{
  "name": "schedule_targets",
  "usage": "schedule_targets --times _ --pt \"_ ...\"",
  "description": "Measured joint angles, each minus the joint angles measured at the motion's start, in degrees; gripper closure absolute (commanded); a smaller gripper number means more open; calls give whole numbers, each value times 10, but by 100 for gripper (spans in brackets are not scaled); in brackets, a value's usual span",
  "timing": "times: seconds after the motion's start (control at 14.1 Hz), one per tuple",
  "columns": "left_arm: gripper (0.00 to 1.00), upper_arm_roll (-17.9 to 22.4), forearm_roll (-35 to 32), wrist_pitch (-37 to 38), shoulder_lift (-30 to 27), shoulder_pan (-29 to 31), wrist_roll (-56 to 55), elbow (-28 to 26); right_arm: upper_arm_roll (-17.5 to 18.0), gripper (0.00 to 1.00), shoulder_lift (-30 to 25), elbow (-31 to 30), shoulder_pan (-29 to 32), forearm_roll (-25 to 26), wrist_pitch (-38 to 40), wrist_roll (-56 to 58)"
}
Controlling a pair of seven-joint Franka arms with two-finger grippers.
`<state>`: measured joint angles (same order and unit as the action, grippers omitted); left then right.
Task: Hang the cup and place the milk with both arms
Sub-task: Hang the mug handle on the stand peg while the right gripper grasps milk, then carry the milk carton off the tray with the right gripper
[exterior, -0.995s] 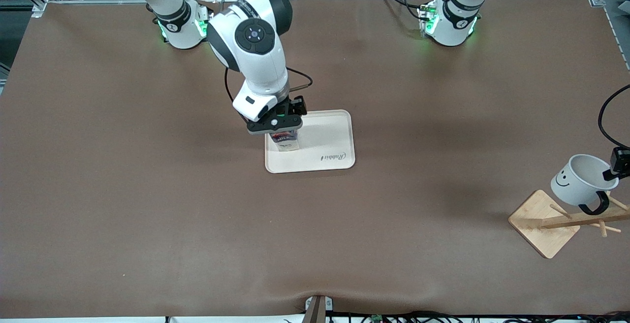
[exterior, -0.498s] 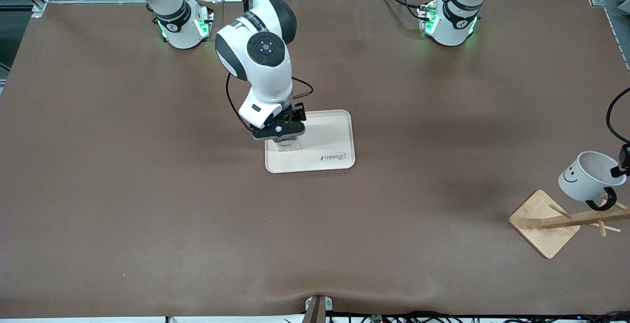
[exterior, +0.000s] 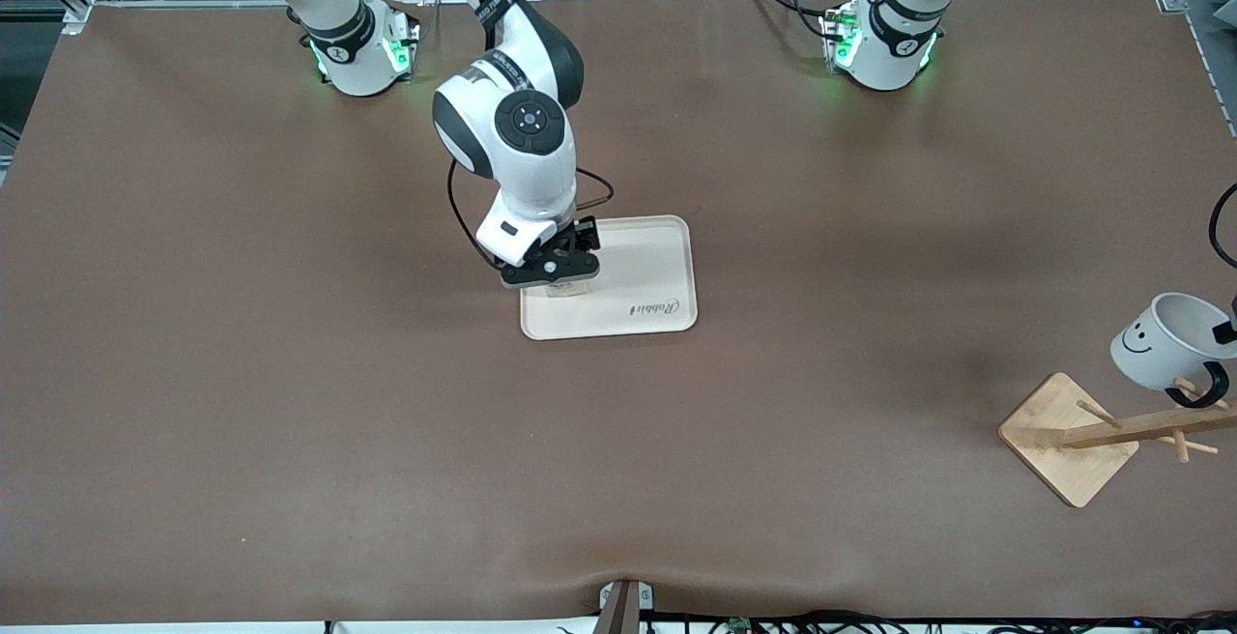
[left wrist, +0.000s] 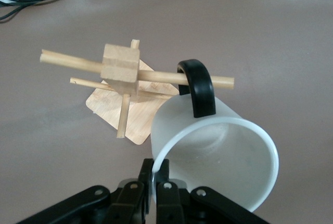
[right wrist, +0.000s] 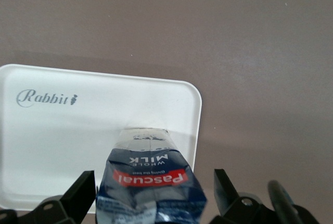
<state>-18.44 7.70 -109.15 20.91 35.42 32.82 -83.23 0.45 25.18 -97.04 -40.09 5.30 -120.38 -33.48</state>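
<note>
The white cup (exterior: 1160, 354) with the smiley face hangs tilted over the wooden rack (exterior: 1068, 441) at the left arm's end of the table. My left gripper (left wrist: 156, 174) is shut on the cup's rim (left wrist: 218, 156). The black handle (left wrist: 197, 86) is threaded over a peg of the rack (left wrist: 119, 70). The dark-blue milk carton (right wrist: 148, 177) stands on the white tray (right wrist: 62, 130). My right gripper (right wrist: 153, 193) is low around the carton, its fingers open on either side with small gaps. In the front view the right gripper (exterior: 551, 267) hides most of the milk (exterior: 568, 289).
The tray (exterior: 647, 276) lies mid-table and bears a "Rabbit" mark. The rack's square base sits near the table's edge at the left arm's end, nearer to the front camera than the tray. Brown tabletop surrounds both.
My right gripper has come down lower around the carton, which has stayed in place on the tray. My left gripper has carried the cup down and outward, bringing its handle onto the rack's peg.
</note>
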Motion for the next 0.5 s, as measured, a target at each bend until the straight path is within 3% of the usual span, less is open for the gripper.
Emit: schedule_targets --times 0.07,0.14,0.36,0.5 --pt "0 -1 2 -2 1 0 0 0 0 89 1 -4 0 2 -3 0" --pt "0 -2 3 -4 2 -1 -3 0 0 100 0 -4 0 3 -3 0" --pt "0 -7 3 -6 2 -3 -27 1 0 100 -7 6 -1 3 20 0" --pt "0 -9 3 -7 1 -13 -58 5 0 100 -19 48 -1 3 88 0"
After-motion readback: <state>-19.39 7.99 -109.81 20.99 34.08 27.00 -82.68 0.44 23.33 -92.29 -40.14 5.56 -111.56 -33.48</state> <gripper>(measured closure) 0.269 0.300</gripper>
